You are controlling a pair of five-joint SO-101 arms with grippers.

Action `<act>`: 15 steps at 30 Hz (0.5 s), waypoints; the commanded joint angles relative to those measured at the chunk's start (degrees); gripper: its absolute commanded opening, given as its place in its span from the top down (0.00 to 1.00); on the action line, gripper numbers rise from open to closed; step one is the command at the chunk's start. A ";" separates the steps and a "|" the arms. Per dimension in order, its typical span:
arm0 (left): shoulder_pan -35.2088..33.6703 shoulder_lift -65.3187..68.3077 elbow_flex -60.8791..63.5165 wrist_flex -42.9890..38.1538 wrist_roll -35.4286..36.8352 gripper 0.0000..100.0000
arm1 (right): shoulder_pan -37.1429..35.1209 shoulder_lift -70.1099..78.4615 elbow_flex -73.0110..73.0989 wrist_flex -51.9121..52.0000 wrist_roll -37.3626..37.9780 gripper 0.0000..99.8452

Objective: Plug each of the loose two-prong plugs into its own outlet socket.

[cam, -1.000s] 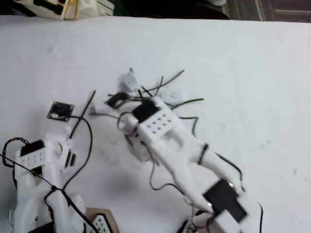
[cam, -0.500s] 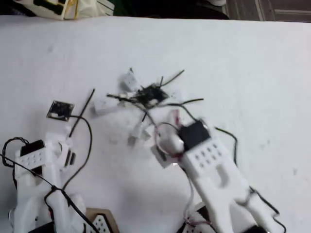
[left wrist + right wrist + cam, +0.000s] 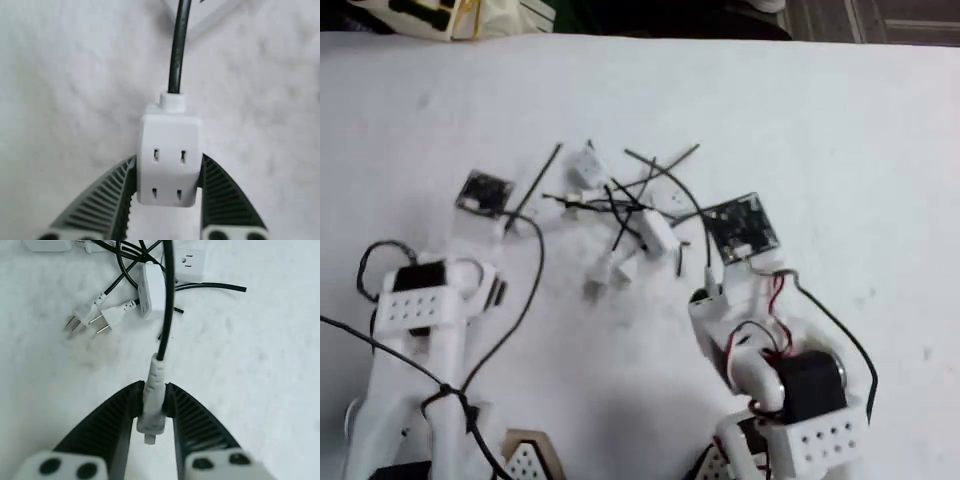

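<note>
**Two arms, each with a fitting in hand.** A white bench (image 3: 840, 130) carries a tangle of black cords (image 3: 620, 195) and white fittings at the centre of the high view. The left arm (image 3: 420, 330) stands at the lower left of that frame and the right arm (image 3: 790, 400) at the lower right.

Seen from the left wrist, the left gripper (image 3: 168, 162) clamps an outlet socket (image 3: 169, 145) between its ribbed grey jaws, one pressed to each side of the block. The socket's face, with two pairs of slots, is turned to the camera. Its socket cord (image 3: 180, 45) runs straight away over the bench.

Seen from the right wrist, the right gripper (image 3: 153, 389) is drawn in narrow on the white body of a held plug (image 3: 151, 410), whose black lead runs off toward the tangle. Its prongs cannot be made out.

Beyond it a first loose plug (image 3: 82, 316) and a second loose plug (image 3: 116, 316) lie side by side on the bench. Their prongs point away from the tangle. Just beside them is a long socket block (image 3: 151, 290), with a square socket (image 3: 191, 262) near it.
</note>
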 commanded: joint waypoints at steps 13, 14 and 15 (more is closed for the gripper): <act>18.51 -1.01 -9.76 7.12 0.53 0.98 | 5.23 -1.98 2.20 -1.10 1.49 0.98; 18.51 -0.57 -9.32 7.12 0.53 0.98 | 5.23 -1.98 2.29 -1.10 1.49 0.98; 18.51 0.48 -9.23 7.12 0.53 0.98 | 5.23 -1.98 2.29 -1.10 1.49 0.98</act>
